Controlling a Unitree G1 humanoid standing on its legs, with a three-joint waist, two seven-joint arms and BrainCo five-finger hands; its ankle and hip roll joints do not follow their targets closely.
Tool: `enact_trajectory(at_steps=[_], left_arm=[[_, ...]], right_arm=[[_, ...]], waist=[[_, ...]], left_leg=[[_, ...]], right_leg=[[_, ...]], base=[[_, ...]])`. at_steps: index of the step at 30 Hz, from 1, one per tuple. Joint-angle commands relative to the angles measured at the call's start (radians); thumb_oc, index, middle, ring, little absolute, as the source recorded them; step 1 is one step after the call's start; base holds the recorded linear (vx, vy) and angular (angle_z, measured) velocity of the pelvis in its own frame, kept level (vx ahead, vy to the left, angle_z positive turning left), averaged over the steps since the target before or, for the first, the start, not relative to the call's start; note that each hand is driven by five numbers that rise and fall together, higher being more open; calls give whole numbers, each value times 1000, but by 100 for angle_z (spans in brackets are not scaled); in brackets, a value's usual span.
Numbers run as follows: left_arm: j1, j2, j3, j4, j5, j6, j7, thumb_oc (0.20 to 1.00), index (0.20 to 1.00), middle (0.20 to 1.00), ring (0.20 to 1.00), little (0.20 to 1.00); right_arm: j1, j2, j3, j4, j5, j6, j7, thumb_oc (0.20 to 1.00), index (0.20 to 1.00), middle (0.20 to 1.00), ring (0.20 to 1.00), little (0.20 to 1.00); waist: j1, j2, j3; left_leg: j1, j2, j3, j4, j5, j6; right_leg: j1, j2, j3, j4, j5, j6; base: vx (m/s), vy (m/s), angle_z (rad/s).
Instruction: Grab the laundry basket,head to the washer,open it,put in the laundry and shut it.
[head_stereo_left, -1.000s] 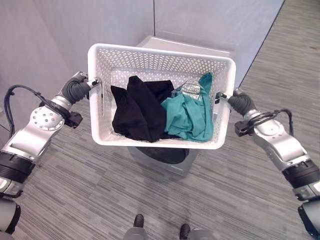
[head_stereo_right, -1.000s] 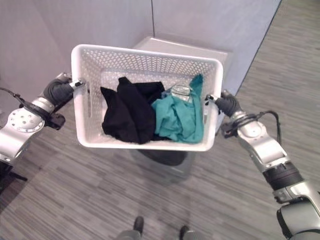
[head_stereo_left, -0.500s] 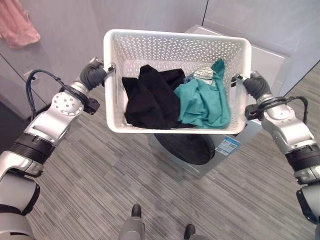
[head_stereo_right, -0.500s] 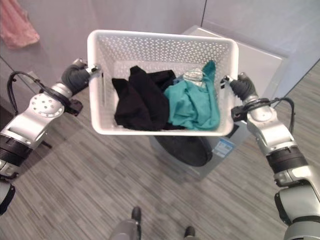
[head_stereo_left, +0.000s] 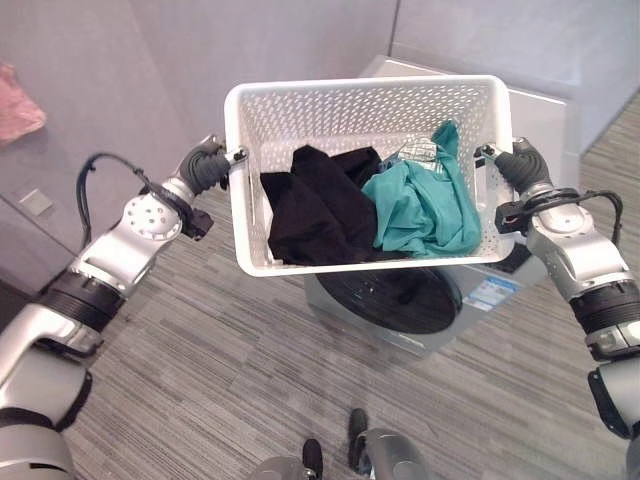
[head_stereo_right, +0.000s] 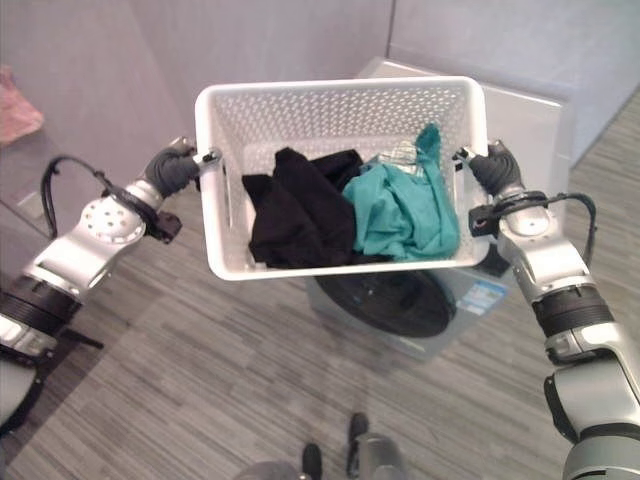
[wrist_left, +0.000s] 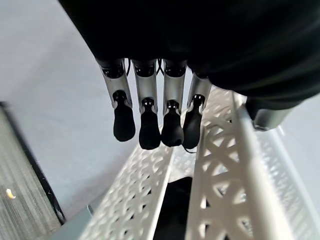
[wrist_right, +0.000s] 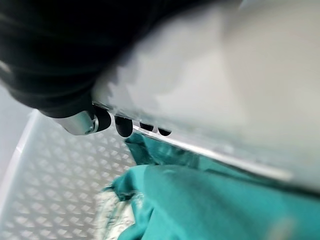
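I hold a white perforated laundry basket (head_stereo_left: 300, 266) in the air between both hands. My left hand (head_stereo_left: 205, 168) is shut on its left handle; in the left wrist view the fingers (wrist_left: 150, 130) hang over the basket's wall (wrist_left: 220, 165) with the thumb on the other side. My right hand (head_stereo_left: 520, 160) grips the right handle, its fingertips (wrist_right: 122, 126) hooked over the rim. Inside lie a black garment (head_stereo_left: 315, 205) and a teal garment (head_stereo_left: 425, 205). Directly below the basket stands the washer (head_stereo_left: 540, 110), its dark round door (head_stereo_left: 390, 300) shut.
Grey wall panels rise behind the washer and meet in a corner. A pink cloth (head_stereo_left: 20, 105) hangs at the far left. Striped grey floor (head_stereo_left: 200, 340) spreads in front of the washer.
The camera has swung, so the pink cloth sits further left. The basket stays in both hands and now hangs a little more to the right over the washer's door.
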Motion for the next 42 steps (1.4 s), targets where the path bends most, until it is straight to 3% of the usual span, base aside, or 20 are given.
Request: enact_trajectory(at_steps=[1, 3, 4, 5, 6, 7, 10, 12, 19, 23, 26, 29, 30, 32, 34, 35, 36, 37, 40, 42], left_arm=[[-31, 160, 162, 65, -42, -16, 69, 200, 200, 200, 200, 200], [-32, 167, 157, 59, -51, -14, 69, 200, 200, 200, 200, 200], [-25, 176, 158, 44, -49, -10, 65, 200, 200, 200, 200, 200], [-10, 194, 160, 25, -45, -8, 58, 200, 200, 200, 200, 200], [-10, 194, 161, 24, -45, -8, 58, 200, 200, 200, 200, 200], [3, 230, 155, 25, -59, -21, 59, 200, 200, 200, 200, 200], [-32, 201, 117, 87, -48, -25, 68, 200, 200, 200, 200, 200], [-84, 180, 72, 112, -32, -31, 70, 200, 200, 200, 200, 200], [-104, 186, 44, 132, -29, -29, 67, 200, 200, 200, 200, 200], [-129, 173, 20, 162, -34, -24, 62, 200, 200, 200, 200, 200], [-204, 148, -32, 222, -53, -23, 62, 200, 200, 200, 200, 200], [-277, 148, -75, 251, -57, -22, 62, 200, 200, 200, 200, 200], [-314, 175, -103, 271, -84, -23, 66, 200, 200, 200, 200, 200], [-323, 188, -116, 268, -92, -27, 60, 200, 200, 200, 200, 200], [-324, 189, -111, 274, -108, -32, 67, 200, 200, 200, 200, 200], [-320, 180, -112, 271, -103, -37, 70, 200, 200, 200, 200, 200], [-319, 180, -111, 271, -103, -38, 70, 200, 200, 200, 200, 200], [-322, 163, -118, 270, -103, -40, 76, 200, 200, 200, 200, 200], [-375, 128, -162, 316, -103, -42, 77, 200, 200, 200, 200, 200], [-392, 114, -169, 334, -104, -45, 85, 256, 256, 256, 256, 256]], right_arm=[[-62, -135, -77, 119, 50, -40, -66, 200, 200, 200, 200, 200], [-68, -144, -72, 139, 55, -37, -68, 200, 200, 200, 200, 200], [-62, -151, -74, 167, 61, -33, -63, 200, 200, 200, 200, 200], [-54, -167, -80, 192, 55, -28, -58, 200, 200, 200, 200, 200], [-55, -167, -80, 192, 55, -28, -58, 200, 200, 200, 200, 200], [-52, -198, -69, 255, 20, -16, -55, 200, 200, 200, 200, 200], [-18, -188, -121, 247, 24, -27, -58, 200, 200, 200, 200, 200], [-29, -165, -120, 247, 18, -32, -67, 200, 200, 200, 200, 200], [-35, -167, -131, 320, 22, -27, -70, 200, 200, 200, 200, 200], [-67, -189, -128, 385, 12, -26, -71, 200, 200, 200, 200, 200], [-97, -206, -101, 414, 11, -24, -68, 200, 200, 200, 200, 200], [-128, -207, -66, 423, 11, -31, -64, 200, 200, 200, 200, 200], [-178, -196, 2, 440, 0, -20, -55, 200, 200, 200, 200, 200], [-188, -204, 20, 460, -10, -14, -53, 200, 200, 200, 200, 200], [-200, -170, 55, 491, -26, 4, -25, 200, 200, 200, 200, 200], [-199, -161, 64, 500, -45, 10, -18, 354, 354, 354, 354, 354], [-199, -161, 64, 500, -45, 10, -18, 576, 576, 576, 576, 576], [-208, -155, 76, 514, -61, 14, -17, 1000, 1000, 1000, 1000, 1000], [-312, -124, 143, 615, -82, 35, -2, 1000, 1000, 1000, 1000, 1000], [-337, -112, 152, 624, -81, 37, -6, 1000, 1000, 1000, 1000, 1000]], waist=[[46, -6, -25], [49, -7, -22], [52, -11, -28], [62, 2, -40], [62, 0, -40], [71, 30, -58], [55, 45, -61], [59, 54, -79], [53, 57, -94], [43, 52, -98], [27, 42, -85], [27, 12, -54], [48, 4, -18], [53, 9, -11], [55, 13, -24], [59, 15, -29], [60, 15, -29], [65, 16, -34], [68, 18, -45], [65, 22, -44]], left_leg=[[-89, 203, -161, 238, 65, 34], [-99, 220, -172, 160, 52, 37], [-59, 248, -171, -11, 46, 30], [-1, 273, -187, -357, 95, -6], [5, 271, -186, -373, 108, -6], [27, 271, -229, -539, 146, -28], [35, 263, -212, -548, 156, -48], [59, 230, -204, -584, 154, -36], [122, 216, -158, -639, 142, -21], [135, 228, -159, -651, 140, -23], [113, 265, -161, -622, 148, -47], [31, 298, -162, -441, 155, -66], [-53, 226, -256, -317, 116, -35], [-70, 206, -247, -348, 120, -29], [-34, 224, -221, -387, 99, -22], [-21, 226, -211, -406, 102, -24], [-19, 226, -210, -409, 104, -24], [-24, 219, -205, -419, 110, -25], [-7, 206, -190, -477, 115, -18], [-2, 204, -185, -494, 114, -15]], right_leg=[[100, -41, 19, -115, -64, 119], [105, -45, 22, -108, -76, 123], [112, -51, 31, -110, -82, 137], [128, -52, 42, -125, -95, 152], [127, -54, 41, -127, -92, 152], [135, -57, 49, -117, -110, 166], [138, -75, 40, -103, -117, 172], [140, -109, 40, -112, -97, 192], [147, -139, 54, -149, -68, 226], [151, -127, 61, -165, -68, 224], [141, -96, 68, -148, -87, 207], [152, -72, 61, -147, -102, 176], [149, -66, 67, -128, -111, 168], [152, -67, 66, -128, -112, 172], [148, -64, 85, -100, -122, 183], [150, -70, 82, -100, -127, 185], [150, -70, 83, -99, -127, 185], [148, -83, 72, -101, -129, 186], [129, -114, 59, -97, -117, 206], [123, -119, 58, -101, -111, 212]], base=[[183, -24, -3], [180, 13, -49], [248, 156, -39], [248, 155, -19], [293, 276, -21], [140, 150, -31], [170, 199, -43], [168, 229, -32], [85, 71, -25], [50, -72, -6], [29, -161, 4], [-6, -207, 14], [-8, -132, 5], [38, 6, -15], [134, 110, -16], [146, 121, -4], [91, 89, -30], [102, 79, -27], [102, 115, -2], [17, 80, -1]])
